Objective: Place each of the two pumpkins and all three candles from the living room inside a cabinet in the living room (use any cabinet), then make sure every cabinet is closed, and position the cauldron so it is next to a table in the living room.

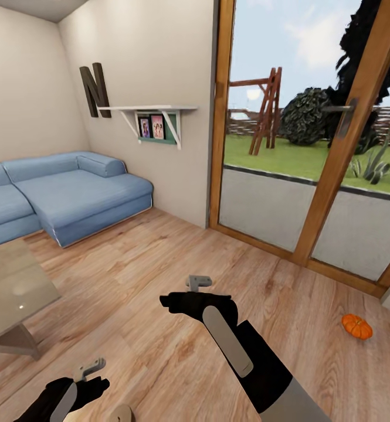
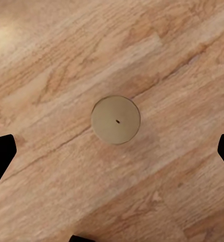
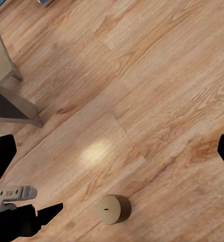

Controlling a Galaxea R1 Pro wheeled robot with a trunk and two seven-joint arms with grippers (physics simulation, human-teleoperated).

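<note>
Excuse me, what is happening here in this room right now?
A two-armed robot stands on the wooden floor of a living room, holding nothing. Its left gripper is open and hangs directly above a candle standing on the floor. The right gripper is open too, held out ahead. A pumpkin lies near the glass door.

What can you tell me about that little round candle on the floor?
The candle is a short, stubby cylinder, pale grey-tan and waxy-looking, with a flat round top and a tiny dark wick mark at its centre. It stands upright on the wood floor, unlit, and nothing else touches it. The left wrist view looks straight down on it, between the spread fingers of the left gripper. In the right wrist view it stands apart from the table, casting a small shadow. In the head view its top peeks in at the bottom edge.
</note>
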